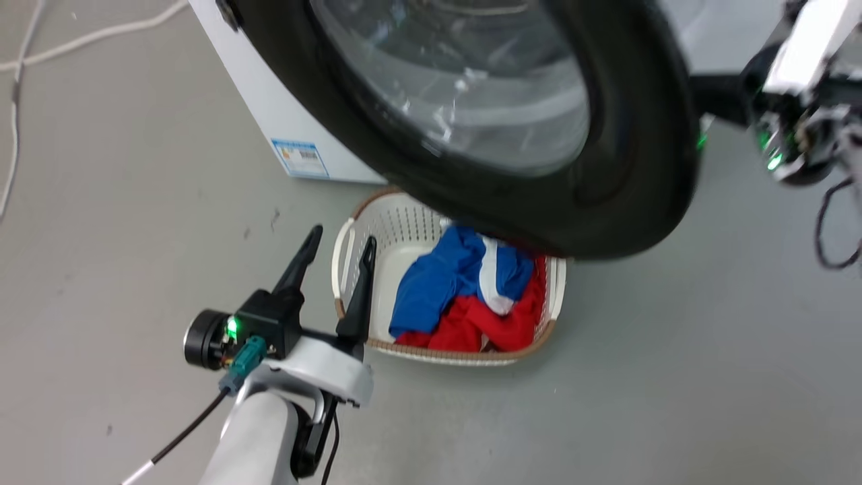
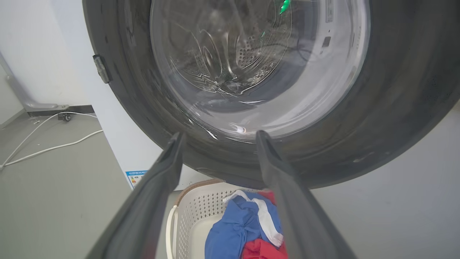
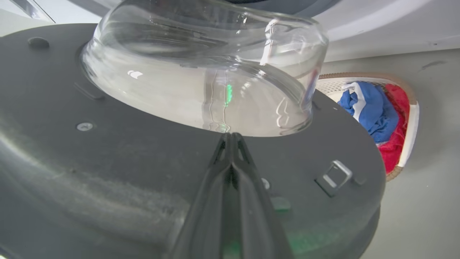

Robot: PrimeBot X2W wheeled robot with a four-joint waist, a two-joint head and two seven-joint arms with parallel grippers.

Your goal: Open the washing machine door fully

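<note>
- Glossy black round washing machine door (image 1: 633,135) is swung partly open from the boxy white washing machine (image 1: 269,101).
- Right gripper (image 3: 231,138) is pinched shut, empty, at its inner face; left gripper (image 1: 342,237) is spread, empty.
- Mid-push, probably; a further outward sweep is needed.

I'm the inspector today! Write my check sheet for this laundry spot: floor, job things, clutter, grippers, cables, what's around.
Surface: grey floor, a few dark marks.
Job's things: white washing machine; its black door stands open over the basket.
Clutter: the basket holds blue, red and white clothes.
Grippers: left gripper open, beside the basket, apart from the door; right gripper shut, tips at the door's inner side.
Cables: white cables on the floor left of the machine.
Surroundings: white wall behind.
</note>
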